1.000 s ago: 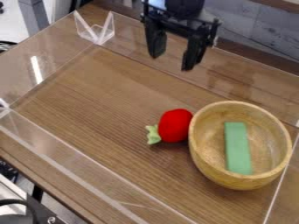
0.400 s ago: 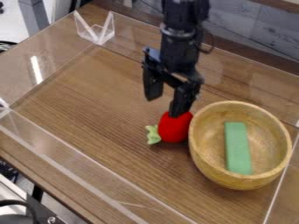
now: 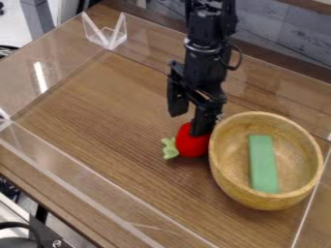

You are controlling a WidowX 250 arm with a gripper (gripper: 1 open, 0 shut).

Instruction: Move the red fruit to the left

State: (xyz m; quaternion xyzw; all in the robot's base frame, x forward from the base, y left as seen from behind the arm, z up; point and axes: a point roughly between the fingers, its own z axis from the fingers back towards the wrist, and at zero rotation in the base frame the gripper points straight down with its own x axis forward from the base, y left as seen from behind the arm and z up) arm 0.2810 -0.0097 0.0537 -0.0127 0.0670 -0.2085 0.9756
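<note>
One red fruit beside the bowl; claw wide open, holding nothing.

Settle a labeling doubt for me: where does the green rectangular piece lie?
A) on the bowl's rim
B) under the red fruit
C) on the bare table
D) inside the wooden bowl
D: the green piece lies inside the wooden bowl.

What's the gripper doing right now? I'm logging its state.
Gripper: open, holding nothing, at the red fruit.
</note>
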